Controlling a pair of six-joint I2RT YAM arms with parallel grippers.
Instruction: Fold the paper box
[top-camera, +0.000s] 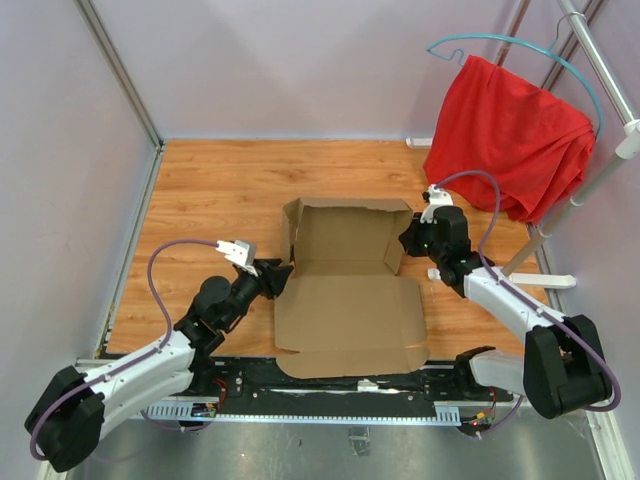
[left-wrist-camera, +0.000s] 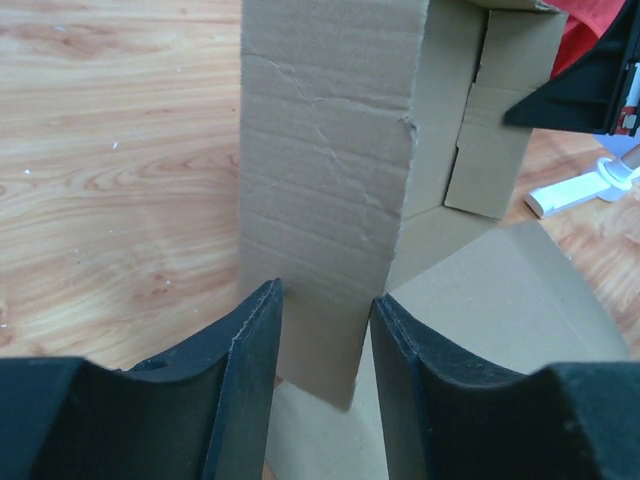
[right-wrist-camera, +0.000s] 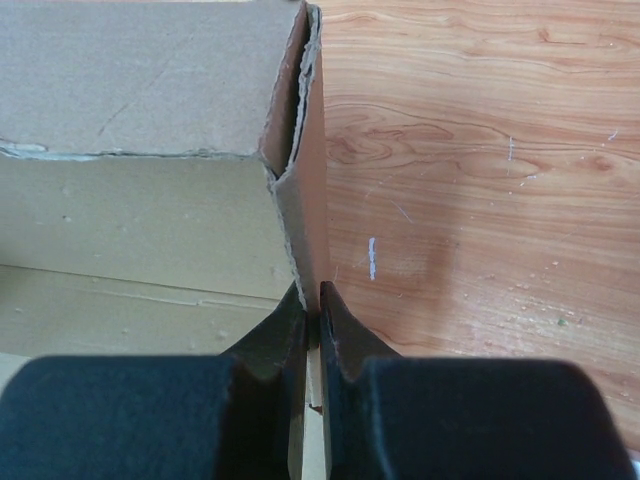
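Observation:
The brown paper box (top-camera: 350, 300) lies in the middle of the wooden table, its front panel flat and its far half with walls partly raised. My left gripper (top-camera: 280, 275) is at the box's left side. In the left wrist view the gripper (left-wrist-camera: 325, 295) is open, with an upright cardboard flap (left-wrist-camera: 325, 180) standing between the fingers (left-wrist-camera: 255, 350). My right gripper (top-camera: 408, 240) is at the box's right wall. In the right wrist view the gripper (right-wrist-camera: 312, 295) is shut on the thin edge of that upright wall (right-wrist-camera: 305, 190).
A red cloth (top-camera: 510, 130) hangs on a teal hanger from a metal rack at the back right. The rack's white foot (top-camera: 545, 280) rests on the table by my right arm. Grey walls enclose the left and far sides.

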